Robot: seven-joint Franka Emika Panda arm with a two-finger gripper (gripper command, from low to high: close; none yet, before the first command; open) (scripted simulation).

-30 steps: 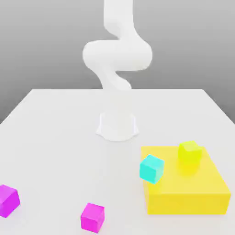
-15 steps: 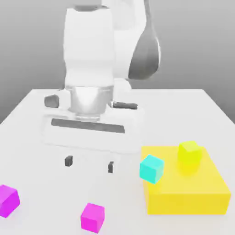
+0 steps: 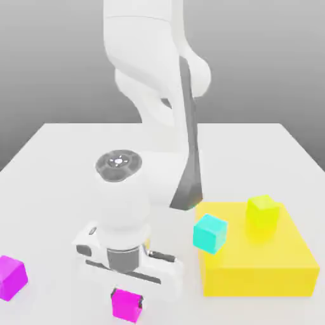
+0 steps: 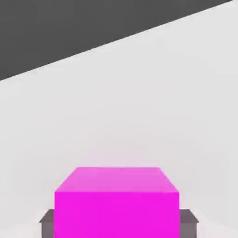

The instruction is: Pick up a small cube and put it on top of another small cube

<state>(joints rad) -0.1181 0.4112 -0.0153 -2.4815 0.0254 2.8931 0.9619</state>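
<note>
Two fingers (image 4: pixel 188 222) closed on magenta cube (image 3: pixel 126 305), pinching it | gripper (image 3: pixel 126 298) low | risk: off-centre grip twists cube, slips on lift toward cyan cube (image 3: pixel 210 233)

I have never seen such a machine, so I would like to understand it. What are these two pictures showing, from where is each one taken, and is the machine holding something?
The white machine is a simulated robot arm standing on a white table. Its end carries a gripper with two small dark fingers.

The exterior view comes from a camera off the arm that sees the whole table. The hand view comes from a camera on the hand itself, looking down past the fingers.

On the table lie two pink cubes: one under the gripper, the other at the exterior view's left edge. At that view's right a big flat yellow block carries a small yellow-green cube, and a turquoise cube is at its near left corner.

The gripper has one finger on each side of the pink cube. They already squeeze it; the cube seems not lifted.
</note>
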